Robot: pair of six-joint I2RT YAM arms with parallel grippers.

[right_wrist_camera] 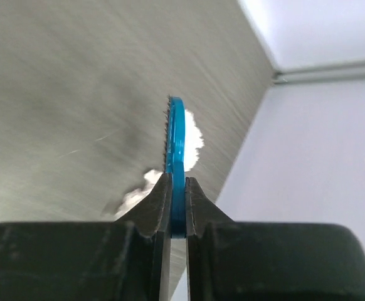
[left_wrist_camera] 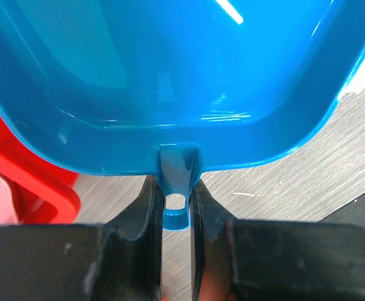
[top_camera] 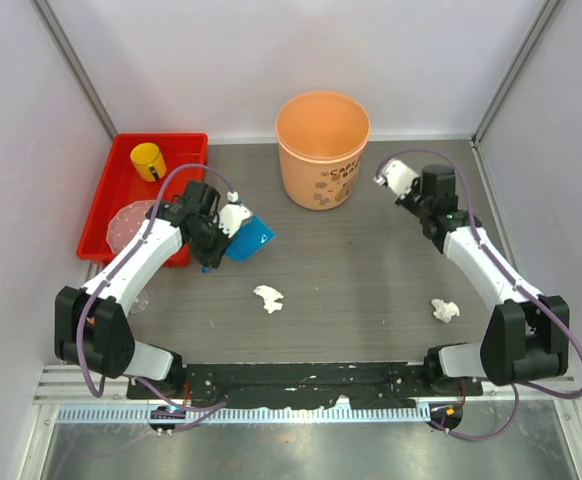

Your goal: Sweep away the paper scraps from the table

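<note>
Left claw: jaws pinched almost fully together on the small handle tab of the blue dustpan, with one finger touching each side of the tab. My left wrist cam looks straight into the open scoop. From above, the pan sits just right of the red tray, over the bench. I can't tell whether its lip touches the surface.

Right claw: clamped on a thin blue brush. The brush is edge-on to my wrist cam, with short bristles down its left edge and both fingers flat against its sides. In the top view this claw is at the far right of the bench, just right of the orange bucket. The brush itself is hard to pick out from up there.

Paper scraps: two show from above.
- One lies mid-bench, on the near side of the dustpan and apart from it.
- The other scrap lies near right, just beside my right arm's lower link.
- They are well apart from each other, and both sit directly on the bench.
- My right wrist cam also shows white paper behind the brush, close to the foot of the side wall. The brush partly hides it, so I can't count pieces.

The bucket stands upright at the far middle, between my two claws. A yellow cup sits in the tray's far end.
</note>
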